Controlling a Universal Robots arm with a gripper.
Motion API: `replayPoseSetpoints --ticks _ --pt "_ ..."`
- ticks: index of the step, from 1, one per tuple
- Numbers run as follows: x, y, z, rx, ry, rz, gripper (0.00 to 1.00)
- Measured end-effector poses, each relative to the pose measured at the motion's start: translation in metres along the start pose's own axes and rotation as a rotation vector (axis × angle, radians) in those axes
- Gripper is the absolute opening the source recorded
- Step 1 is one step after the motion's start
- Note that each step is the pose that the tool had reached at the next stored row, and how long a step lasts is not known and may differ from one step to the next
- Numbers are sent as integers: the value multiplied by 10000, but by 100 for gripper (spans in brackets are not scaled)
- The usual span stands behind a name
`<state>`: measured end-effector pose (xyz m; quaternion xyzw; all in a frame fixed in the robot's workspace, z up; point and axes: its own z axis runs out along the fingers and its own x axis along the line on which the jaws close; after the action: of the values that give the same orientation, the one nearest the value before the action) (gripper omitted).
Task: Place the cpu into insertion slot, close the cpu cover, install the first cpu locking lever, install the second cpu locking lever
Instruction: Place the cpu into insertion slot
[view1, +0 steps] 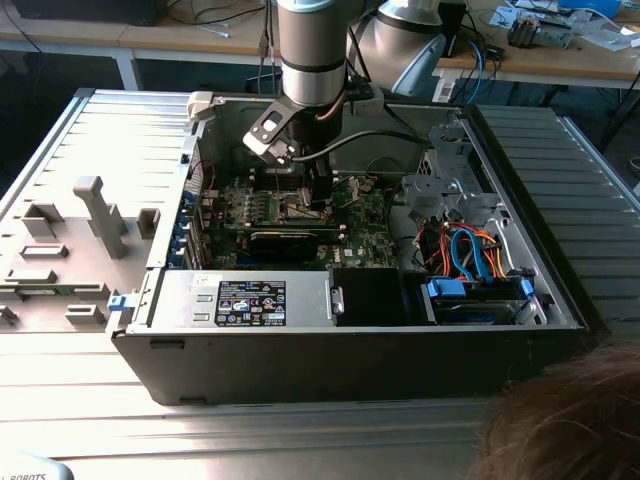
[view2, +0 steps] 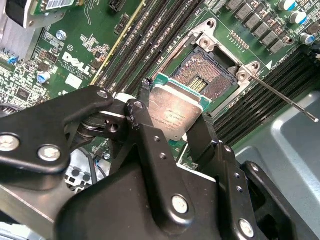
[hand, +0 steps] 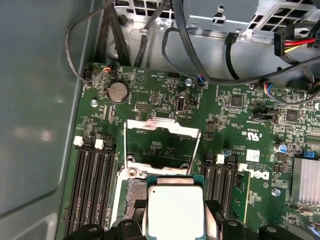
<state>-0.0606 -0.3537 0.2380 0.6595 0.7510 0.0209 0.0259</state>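
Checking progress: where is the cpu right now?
In both wrist views the cpu is held by the gripper over the edge of the insertion slot, near the raised cpu cover.

We see an open black computer case (view1: 350, 365) lying on a ribbed metal table (view1: 300, 440). Inside, a labelled power supply (view1: 250, 300) sits near blue and orange cables (view1: 470, 252). In the first wrist view, a coin battery (hand: 118, 92) and long black memory slots (hand: 92, 185) sit on the green board (hand: 165, 95). Someone's hair (view1: 570, 420) shows at the exterior view's right.
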Motion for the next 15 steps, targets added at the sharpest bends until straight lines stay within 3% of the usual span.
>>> replayPoseSetpoints --ticks 10,15 --pt "1 0 11 11 -65 643 54" --pt "71 -8 20 10 -55 806 54"
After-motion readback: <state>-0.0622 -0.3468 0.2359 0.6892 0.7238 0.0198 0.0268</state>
